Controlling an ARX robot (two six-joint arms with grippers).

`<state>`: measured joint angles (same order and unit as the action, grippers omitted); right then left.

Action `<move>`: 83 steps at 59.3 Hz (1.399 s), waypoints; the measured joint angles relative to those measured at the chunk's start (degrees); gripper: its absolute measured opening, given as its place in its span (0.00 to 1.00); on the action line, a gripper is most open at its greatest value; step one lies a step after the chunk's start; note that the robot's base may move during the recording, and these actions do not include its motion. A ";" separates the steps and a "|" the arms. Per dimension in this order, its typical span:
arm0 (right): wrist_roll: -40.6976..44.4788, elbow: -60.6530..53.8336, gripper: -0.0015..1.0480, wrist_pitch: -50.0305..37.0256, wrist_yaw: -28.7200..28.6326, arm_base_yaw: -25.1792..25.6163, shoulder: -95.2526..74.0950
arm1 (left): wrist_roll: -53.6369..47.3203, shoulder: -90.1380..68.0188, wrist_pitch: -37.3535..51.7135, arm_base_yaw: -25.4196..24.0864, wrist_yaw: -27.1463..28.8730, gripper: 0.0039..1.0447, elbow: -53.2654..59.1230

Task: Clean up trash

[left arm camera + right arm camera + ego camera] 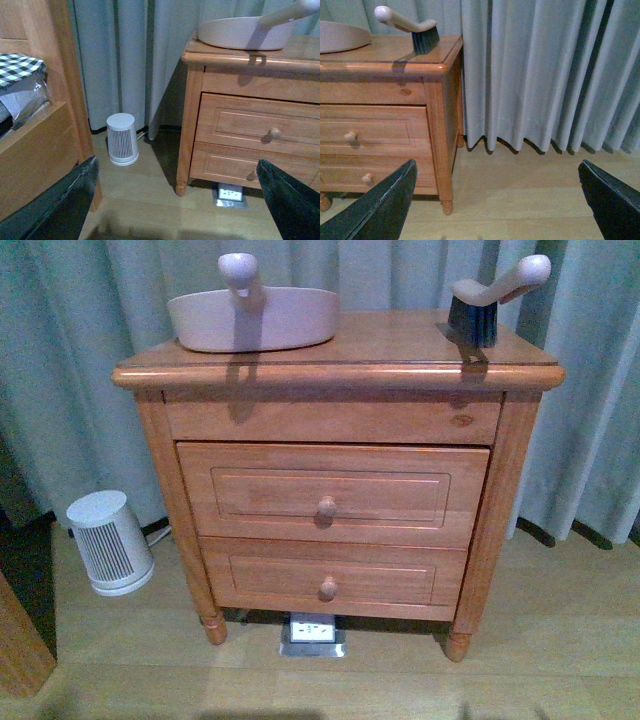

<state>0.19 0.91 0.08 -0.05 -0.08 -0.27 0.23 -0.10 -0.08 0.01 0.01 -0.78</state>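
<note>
No crumpled white wad of trash shows in any view. A pinkish dustpan [255,318] with an upright handle sits on the left of the wooden nightstand's top [400,350]. It also shows in the left wrist view [245,31]. A hand brush [490,302] with a pale handle and dark bristles stands at the top's right end, also in the right wrist view [415,31]. Neither gripper shows in the front view. My left gripper [182,200] is open and empty above the floor. My right gripper [500,200] is open and empty above the floor.
The nightstand has two drawers with round knobs [326,506]. A small white ribbed heater [110,540] stands on the floor to its left. A floor socket [312,632] lies under it. Grey curtains [545,75] hang behind. A wooden bed frame [35,150] is at the left.
</note>
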 joint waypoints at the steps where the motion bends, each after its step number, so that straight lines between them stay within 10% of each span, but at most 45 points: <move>1: 0.00 0.00 0.93 0.00 0.00 0.00 0.00 | 0.00 0.00 0.00 0.00 0.00 0.93 0.00; 83: 0.00 0.00 0.93 0.00 0.00 0.00 0.00 | 0.00 0.00 0.00 0.00 -0.02 0.93 0.00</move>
<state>0.19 0.91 0.08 -0.05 -0.08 -0.27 0.23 -0.10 -0.08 0.01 -0.01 -0.78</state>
